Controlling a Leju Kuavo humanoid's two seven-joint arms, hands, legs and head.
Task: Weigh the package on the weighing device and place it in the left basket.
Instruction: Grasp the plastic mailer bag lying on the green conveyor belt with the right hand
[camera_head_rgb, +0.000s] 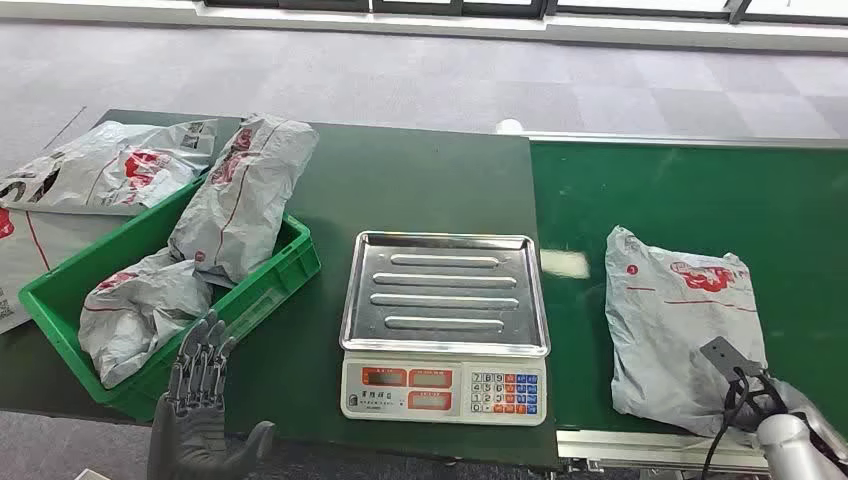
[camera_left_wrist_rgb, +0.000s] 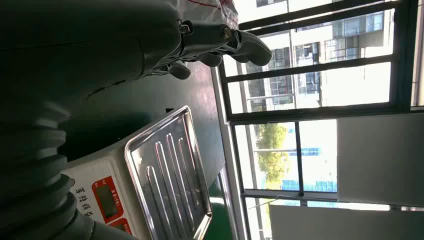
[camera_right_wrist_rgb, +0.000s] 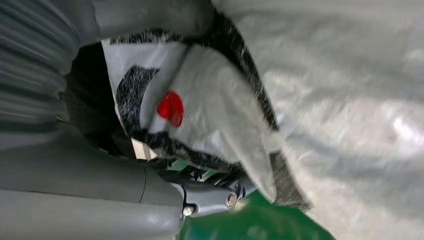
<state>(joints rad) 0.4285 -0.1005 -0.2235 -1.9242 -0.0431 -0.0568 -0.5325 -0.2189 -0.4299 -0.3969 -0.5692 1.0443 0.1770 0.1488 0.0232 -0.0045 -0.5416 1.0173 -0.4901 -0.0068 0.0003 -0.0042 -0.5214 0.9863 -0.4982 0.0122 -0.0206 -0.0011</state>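
Green table (camera_head_rgb: 420, 190) with scale (camera_head_rgb: 445, 325) at centre, green basket (camera_head_rgb: 60, 300) of bags on the left. Grey package (camera_head_rgb: 680, 325) lying right of the scale, near corner gripped in right hand (camera_right_wrist_rgb: 150, 185). Left hand (camera_head_rgb: 205, 400) beside the basket, fingers spread, holding nothing.

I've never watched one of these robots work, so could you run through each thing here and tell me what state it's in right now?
Scale: tray bare, nothing being weighed.
Grey package on the belt: lying flat, right of the scale, not yet weighed.
Right hand: at the package's near edge, fingers gripping the bag.
Left hand: open, fingers spread, holding nothing.
Green basket: holds several grey packages, one leaning over its rim.
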